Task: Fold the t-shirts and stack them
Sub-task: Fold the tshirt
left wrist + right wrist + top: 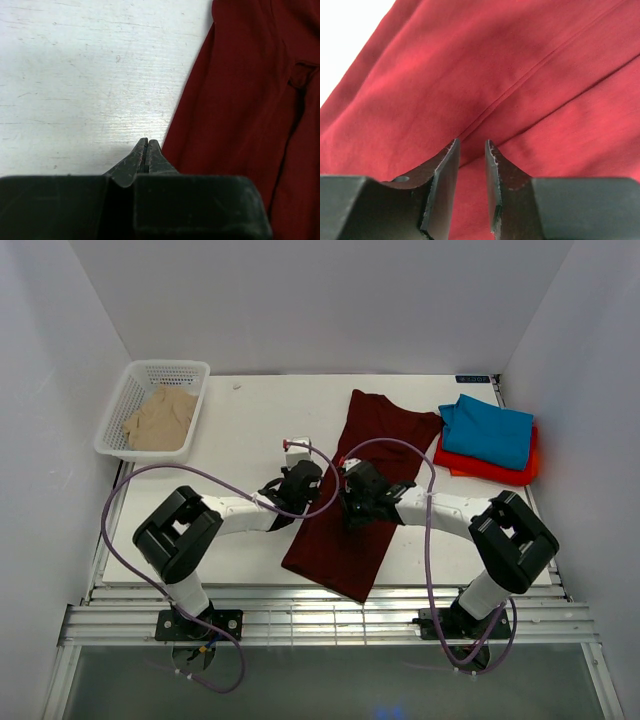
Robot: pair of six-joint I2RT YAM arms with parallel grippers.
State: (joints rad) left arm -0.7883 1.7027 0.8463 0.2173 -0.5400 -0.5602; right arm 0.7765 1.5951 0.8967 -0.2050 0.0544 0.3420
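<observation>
Two shirts sit folded at the far right of the table (250,420), the teal-blue t-shirt (490,430) on the red-orange t-shirt (495,474). The maroon t-shirt (385,425) lies mid-table as a long strip, to my eye half folded; the beige t-shirt (160,418) lies crumpled in the white mesh basket (165,365). My left gripper (146,147) is pressed together, empty, beside the maroon edge; my right gripper (471,145) hovers slightly spread over the cloth. Scuffed white tabletop, plain white walls (300,300).
</observation>
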